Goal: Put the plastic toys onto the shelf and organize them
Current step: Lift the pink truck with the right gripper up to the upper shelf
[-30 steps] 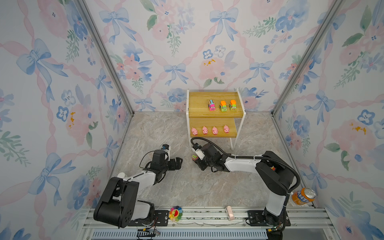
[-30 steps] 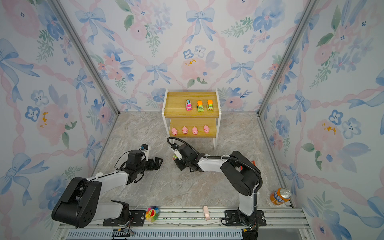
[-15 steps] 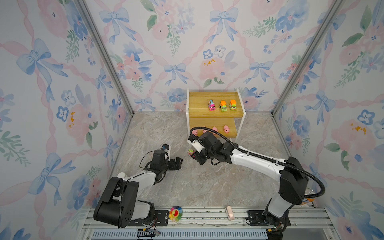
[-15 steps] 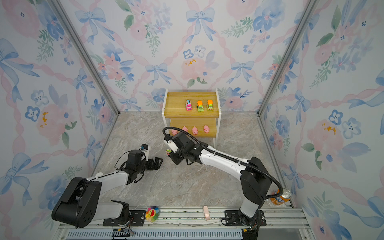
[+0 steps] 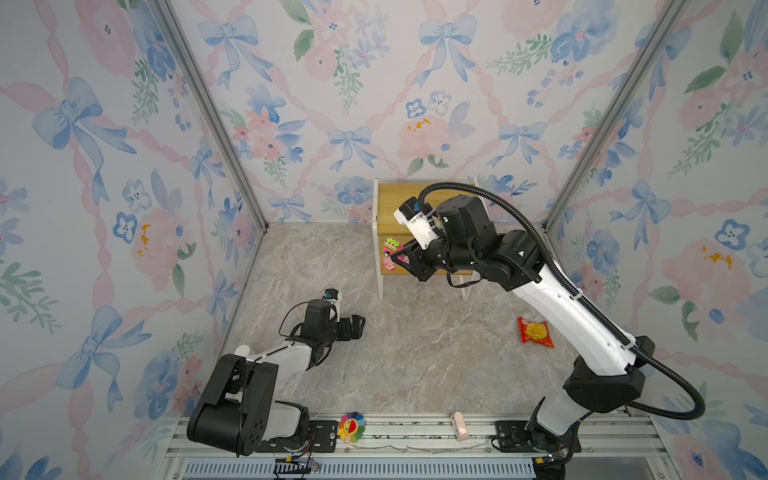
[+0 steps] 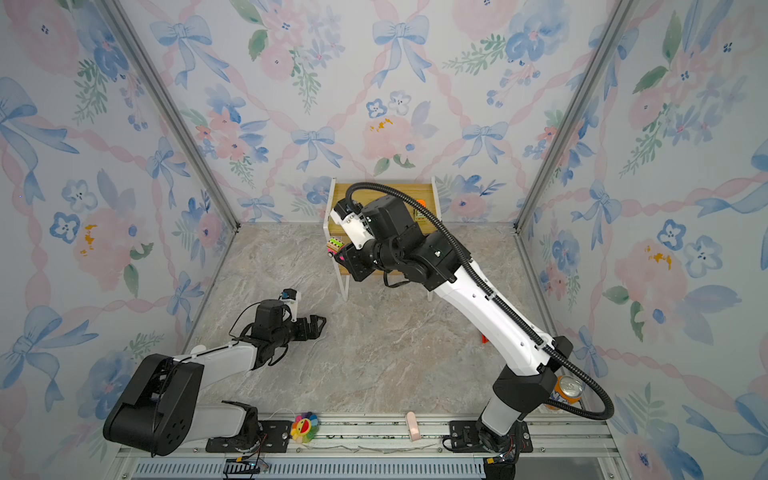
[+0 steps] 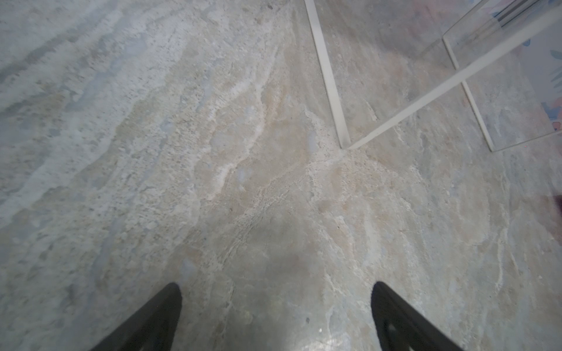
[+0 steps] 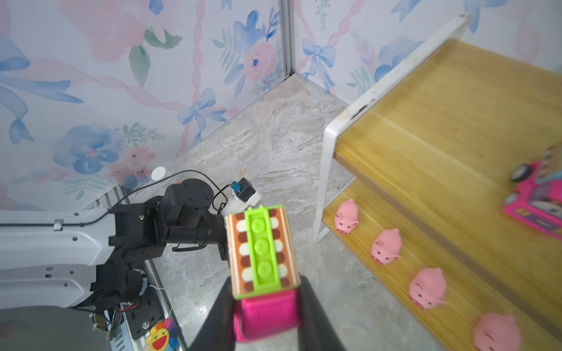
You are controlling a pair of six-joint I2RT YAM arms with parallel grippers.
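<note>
The left gripper [image 7: 275, 285] hangs low over the marble floor [image 7: 213, 152], fingers wide apart. The right gripper [image 8: 266, 316] is clamped on a pink truck [image 8: 261, 252], lifted near the left front corner of the shelf [image 8: 425, 121]. Four pink pigs [image 8: 386, 246] stand on its lower board.

Shelf [image 5: 386, 195]: upper board [image 8: 425, 127] bare from its white corner post [image 8: 327, 170] across to 1 pink truck [image 8: 538, 197] parked further along; approach from above is open there. Lower board [image 8: 368, 218]: 4 pigs [image 8: 385, 246] in 1 row along its length, only narrow gaps between them. Right tool [image 8: 267, 304], clamped on a striped-top truck [image 8: 261, 252], hangs near that corner post at the shelf's left end. Table [image 5: 415, 365]: centre open. Left tool [image 5: 357, 326], jaws apart, lies low at the left side; a red packet [image 5: 535, 331] lies toward the right, well apart from both.
</note>
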